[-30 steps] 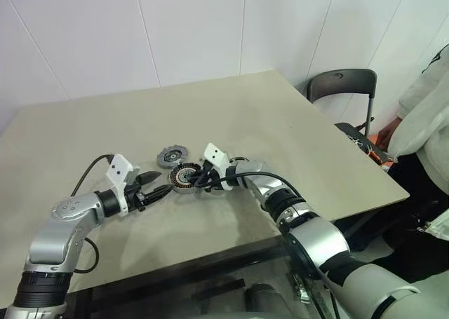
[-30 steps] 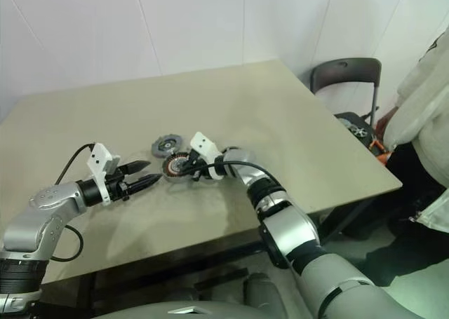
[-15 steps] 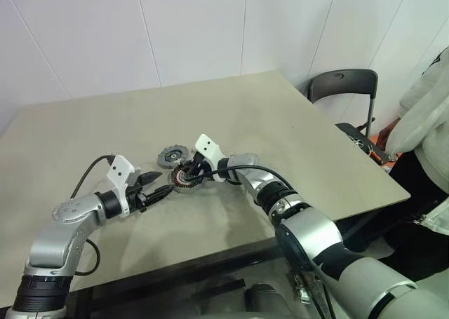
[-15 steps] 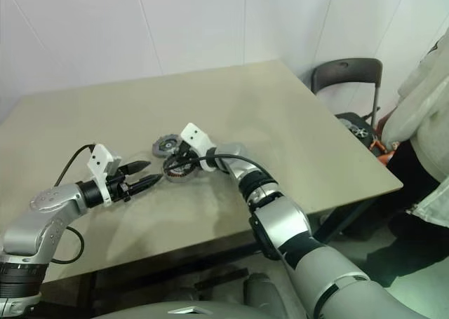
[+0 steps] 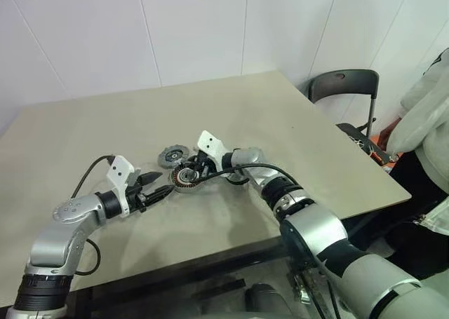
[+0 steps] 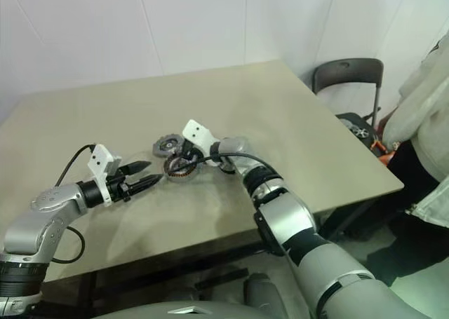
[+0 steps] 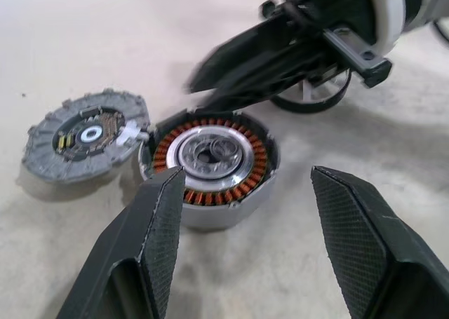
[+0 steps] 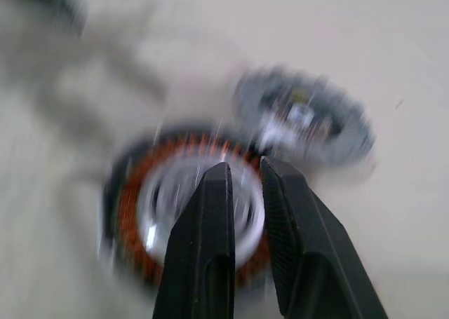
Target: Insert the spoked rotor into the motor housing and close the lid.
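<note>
On the beige table (image 5: pixel 295 123): motor housing (image 7: pixel 208 166) flat, copper windings ringing a silver centre, with the lid (image 7: pixel 85 133) just beside it, edges nearly touching. To the right of the housing, partly hidden by the right arm, the spoked rotor (image 7: pixel 313 98), its thin black rim resting on the tabletop. Left gripper (image 7: pixel 245 228) low over the table next to the housing, released, its 2 fingers spread wide with nothing between them. Right gripper (image 8: pixel 244 186) angled down above the housing's centre, nearly clenched, a narrow slit between the 2 fingers, nothing grasped. Off the table's right corner, a dark chair (image 5: pixel 342 87) and a seated person (image 5: pixel 428 109) in pale clothing.
</note>
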Controlling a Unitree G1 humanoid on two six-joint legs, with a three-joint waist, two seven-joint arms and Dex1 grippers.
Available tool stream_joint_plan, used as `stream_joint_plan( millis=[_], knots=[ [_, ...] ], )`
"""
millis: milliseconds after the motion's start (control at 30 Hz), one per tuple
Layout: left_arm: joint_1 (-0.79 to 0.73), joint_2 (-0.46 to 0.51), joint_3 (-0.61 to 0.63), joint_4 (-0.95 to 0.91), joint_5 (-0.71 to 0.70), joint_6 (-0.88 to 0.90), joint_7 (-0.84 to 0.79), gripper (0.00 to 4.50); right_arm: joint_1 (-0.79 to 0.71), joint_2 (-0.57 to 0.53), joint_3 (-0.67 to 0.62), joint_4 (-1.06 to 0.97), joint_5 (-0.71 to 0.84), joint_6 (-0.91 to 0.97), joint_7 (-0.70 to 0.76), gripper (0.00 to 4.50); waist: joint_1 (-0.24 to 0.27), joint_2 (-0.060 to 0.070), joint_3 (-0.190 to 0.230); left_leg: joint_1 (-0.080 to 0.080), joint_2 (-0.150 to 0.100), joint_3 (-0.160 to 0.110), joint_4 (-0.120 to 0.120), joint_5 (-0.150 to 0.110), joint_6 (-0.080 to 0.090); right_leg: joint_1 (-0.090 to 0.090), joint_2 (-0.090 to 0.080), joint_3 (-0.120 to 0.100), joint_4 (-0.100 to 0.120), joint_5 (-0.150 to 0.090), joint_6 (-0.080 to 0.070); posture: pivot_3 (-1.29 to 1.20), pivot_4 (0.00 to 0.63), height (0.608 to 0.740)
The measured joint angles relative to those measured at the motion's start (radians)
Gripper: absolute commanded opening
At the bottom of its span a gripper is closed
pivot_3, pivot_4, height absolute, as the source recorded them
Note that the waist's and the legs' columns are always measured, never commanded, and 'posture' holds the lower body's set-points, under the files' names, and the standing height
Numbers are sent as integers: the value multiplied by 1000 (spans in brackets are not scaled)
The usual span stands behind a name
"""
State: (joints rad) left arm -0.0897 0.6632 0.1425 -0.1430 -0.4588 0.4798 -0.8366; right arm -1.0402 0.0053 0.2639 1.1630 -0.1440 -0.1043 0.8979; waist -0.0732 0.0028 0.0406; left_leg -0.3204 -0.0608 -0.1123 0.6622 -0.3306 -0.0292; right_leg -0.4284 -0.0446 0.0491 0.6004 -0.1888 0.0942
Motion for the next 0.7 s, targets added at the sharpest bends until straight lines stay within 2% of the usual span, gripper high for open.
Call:
stream_joint_plan(
  millis=[100,267,700],
  knots=[
    [-49,25,18,63,1,-16,-19,3043,9,-4,44,-2,-33,-12,75,722,-6,0,0,0,0,0,0,0,0,-1,1,0,1,0,0,0,0,740],
    [-82,90,42,127,14,-71,-74,3043,-20,-1,75,20,-79,-63,90,722,-12,0,0,0,1,0,0,0,-1,-1,0,0,3,0,0,0,0,740],
    [7,88,79,75,11,-75,-58,3043,-59,10,90,81,-142,-130,52,722,-21,0,0,0,1,-1,0,0,-1,-1,-2,0,4,0,0,0,0,740]
  ],
)
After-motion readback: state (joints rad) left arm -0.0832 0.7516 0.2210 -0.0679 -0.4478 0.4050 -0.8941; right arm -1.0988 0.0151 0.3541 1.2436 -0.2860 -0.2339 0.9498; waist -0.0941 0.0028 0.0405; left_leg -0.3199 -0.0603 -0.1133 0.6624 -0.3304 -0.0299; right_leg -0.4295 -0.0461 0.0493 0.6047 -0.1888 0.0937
